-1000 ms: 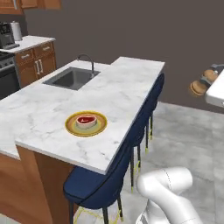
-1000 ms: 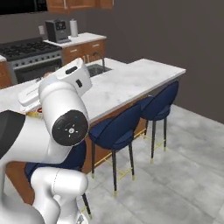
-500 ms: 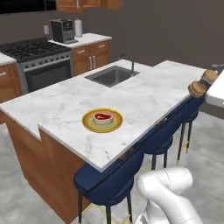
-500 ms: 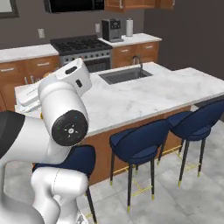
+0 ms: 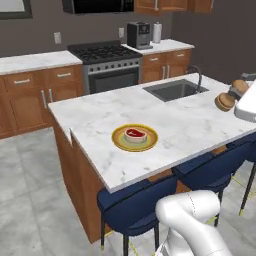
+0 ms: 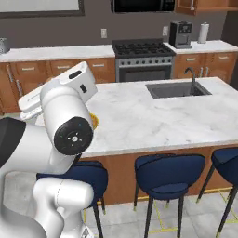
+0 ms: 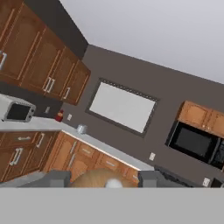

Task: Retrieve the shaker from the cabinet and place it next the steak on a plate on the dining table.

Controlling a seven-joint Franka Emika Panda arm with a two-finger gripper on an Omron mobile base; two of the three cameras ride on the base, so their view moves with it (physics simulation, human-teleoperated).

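We saw one brown, bulbous wooden shaker (image 7: 103, 178) gripped between the jaws. One red steak (image 5: 135, 133) lay on one yellow-rimmed plate (image 5: 120, 143) on the marble tabletop (image 5: 190, 125).

In the hand view the shaker (image 7: 101, 178) shows only its rounded top at the bottom centre, the body cut off below. At the right edge of the left base view the gripper (image 5: 239, 91) is cropped. In the right base view the arm hides most of the plate (image 6: 95, 122).
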